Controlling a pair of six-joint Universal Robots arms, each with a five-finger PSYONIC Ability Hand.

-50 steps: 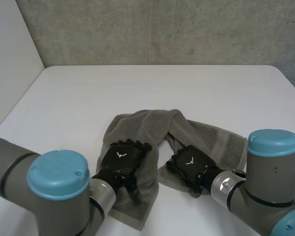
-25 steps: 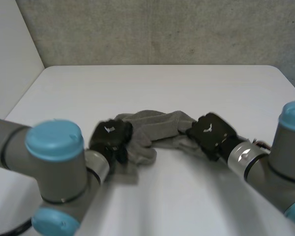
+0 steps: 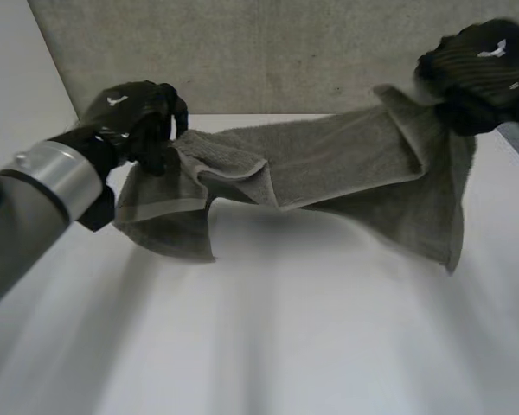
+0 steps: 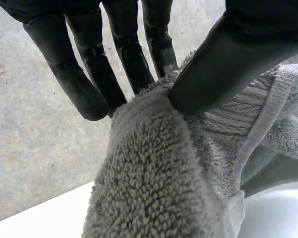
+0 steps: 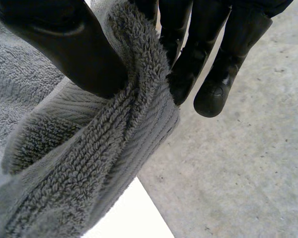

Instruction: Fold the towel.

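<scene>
Both hands have shot up and apart since a second ago, when they sat low on the bunched towel around the middle of the surface. Now the left hand (image 3: 130, 117) is up over the far left corner, thumb and fingers pinching one end of the towel (image 3: 329, 169); its wrist view shows the terry squeezed between them. So the towel hangs in the air, long axis running straight across from one hand to the other, partly doubled over near the left end, with a loose flap dangling at the right. Over the far right corner the right hand (image 3: 480, 73) pinches the other end the same way. I'd guess laying it out flat comes next, and the white surface (image 3: 268, 346) below has plenty of room. A concrete wall (image 3: 268, 52) sits behind the far edge.
</scene>
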